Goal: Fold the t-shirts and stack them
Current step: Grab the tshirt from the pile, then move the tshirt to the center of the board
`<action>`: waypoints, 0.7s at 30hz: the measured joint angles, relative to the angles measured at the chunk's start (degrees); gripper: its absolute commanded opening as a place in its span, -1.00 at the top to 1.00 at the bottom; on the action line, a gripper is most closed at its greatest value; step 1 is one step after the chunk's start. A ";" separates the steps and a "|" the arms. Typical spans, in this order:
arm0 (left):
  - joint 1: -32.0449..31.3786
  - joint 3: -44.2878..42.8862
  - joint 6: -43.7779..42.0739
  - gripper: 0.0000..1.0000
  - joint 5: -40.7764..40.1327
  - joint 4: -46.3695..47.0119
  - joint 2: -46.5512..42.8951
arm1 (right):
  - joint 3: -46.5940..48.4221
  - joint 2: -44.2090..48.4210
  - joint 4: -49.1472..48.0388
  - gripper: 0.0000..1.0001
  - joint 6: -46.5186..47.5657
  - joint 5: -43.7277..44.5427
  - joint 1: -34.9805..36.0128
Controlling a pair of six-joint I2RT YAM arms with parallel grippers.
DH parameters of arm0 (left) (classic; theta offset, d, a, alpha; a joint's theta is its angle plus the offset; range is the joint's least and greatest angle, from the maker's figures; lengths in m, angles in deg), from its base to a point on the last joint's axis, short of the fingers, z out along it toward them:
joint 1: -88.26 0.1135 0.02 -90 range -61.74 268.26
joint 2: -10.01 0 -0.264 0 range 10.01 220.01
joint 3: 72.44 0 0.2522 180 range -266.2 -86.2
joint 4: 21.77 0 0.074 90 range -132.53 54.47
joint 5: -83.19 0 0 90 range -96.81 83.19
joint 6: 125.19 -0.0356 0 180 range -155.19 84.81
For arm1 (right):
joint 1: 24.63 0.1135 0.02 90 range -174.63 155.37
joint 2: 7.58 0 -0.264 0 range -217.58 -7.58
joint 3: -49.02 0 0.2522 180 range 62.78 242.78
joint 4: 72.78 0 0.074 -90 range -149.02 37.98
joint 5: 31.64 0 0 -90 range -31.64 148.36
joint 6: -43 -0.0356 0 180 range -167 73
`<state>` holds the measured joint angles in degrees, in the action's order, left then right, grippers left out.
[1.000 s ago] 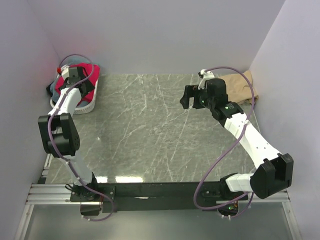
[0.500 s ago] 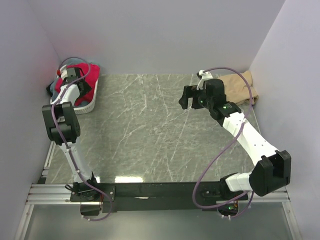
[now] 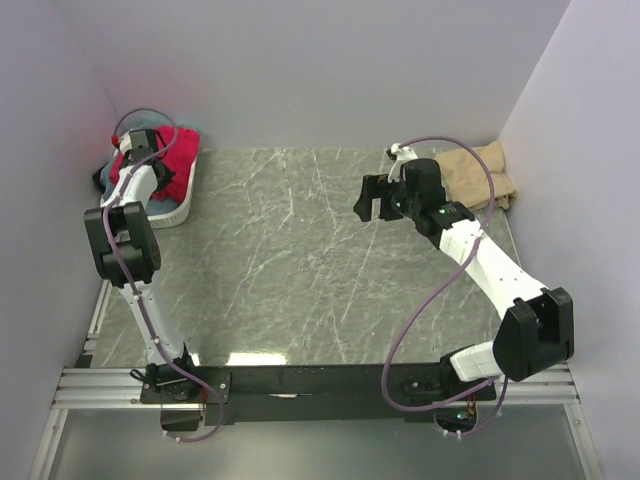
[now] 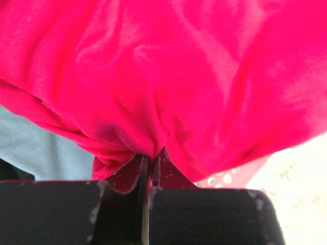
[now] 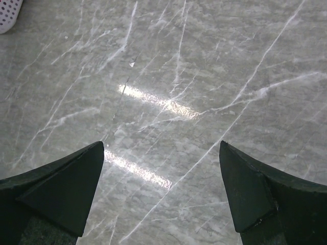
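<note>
1. From above, the left gripper (image 3: 140, 143) is down in the white basket (image 3: 178, 208) at the far left corner of the table (image 3: 280, 260), on the red shirt (image 3: 175, 165). A blue shirt (image 3: 100, 178) peeks out at the basket's left side. The tan shirt (image 3: 480, 170) lies in the far right corner. The right gripper (image 3: 371, 200) hangs just left of it, apart.
2. At the left wrist, the jaws are clenched on a pinched fold of the red shirt (image 4: 179, 76), with the blue shirt (image 4: 41, 148) underneath at left.
3. At the right wrist, the fingers (image 5: 66, 189) are spread wide above the table (image 5: 168, 76), grasping nothing.
</note>
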<state>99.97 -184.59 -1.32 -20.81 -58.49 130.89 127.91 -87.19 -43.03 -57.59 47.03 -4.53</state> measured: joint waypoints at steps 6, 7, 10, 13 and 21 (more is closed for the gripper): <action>-2.27 0.00 -1.86 0.98 2.82 -1.01 -4.90 | -0.09 0.02 -0.24 -0.99 -0.11 -0.90 0.00; -3.28 0.00 -2.21 0.98 3.91 -1.31 -6.95 | -0.35 0.07 -0.57 -0.99 -0.24 -1.05 0.00; -6.40 0.00 -2.99 0.98 8.79 -1.44 -14.38 | -1.62 0.44 -1.09 -0.99 -0.52 -1.44 0.00; -9.81 -1.42 -3.80 0.98 14.73 -2.25 -21.84 | -3.17 1.31 -1.40 -0.99 -1.07 -1.66 0.00; -22.51 1.22 -7.69 0.98 30.08 -0.79 -35.74 | -5.40 7.30 -1.18 -0.99 -2.19 2.80 0.00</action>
<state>77.45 -183.36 -9.02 9.26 -59.28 95.15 122.51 -79.89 -44.21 -59.78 49.82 -4.53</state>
